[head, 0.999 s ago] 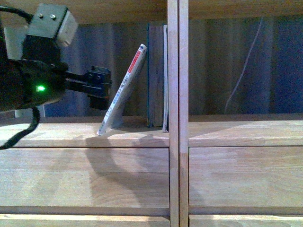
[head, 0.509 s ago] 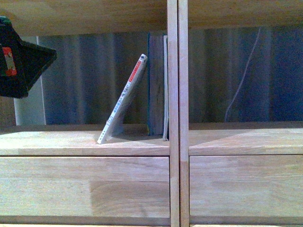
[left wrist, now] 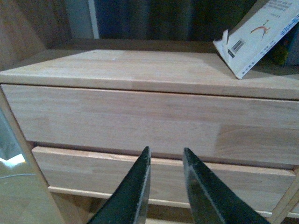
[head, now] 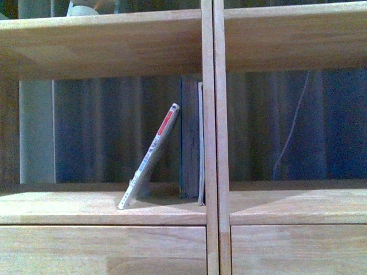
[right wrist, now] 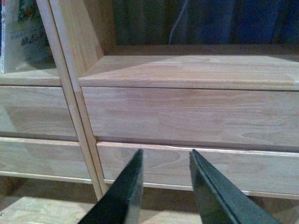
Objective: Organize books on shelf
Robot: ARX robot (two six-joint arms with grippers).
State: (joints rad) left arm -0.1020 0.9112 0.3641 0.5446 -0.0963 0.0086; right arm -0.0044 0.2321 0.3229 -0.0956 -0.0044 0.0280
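Observation:
In the front view the thin paperback with white spine and red band leans to the right against the upright dark teal book. A thin pale book stands between the teal book and the shelf's central divider. Neither arm shows in the front view. In the left wrist view my left gripper is open and empty, low before the drawer fronts, with the leaning paperback up and away on the shelf board. My right gripper is open and empty before the right-hand drawer fronts.
The wooden shelf unit fills the view, with an upper board and drawer fronts below. A thin pale cord hangs behind the right compartment. A book cover shows past the divider in the right wrist view.
My left arm has dropped out of the front view. The camera view has shifted so that the shelf sits lower and the upper board shows. The books have not moved.

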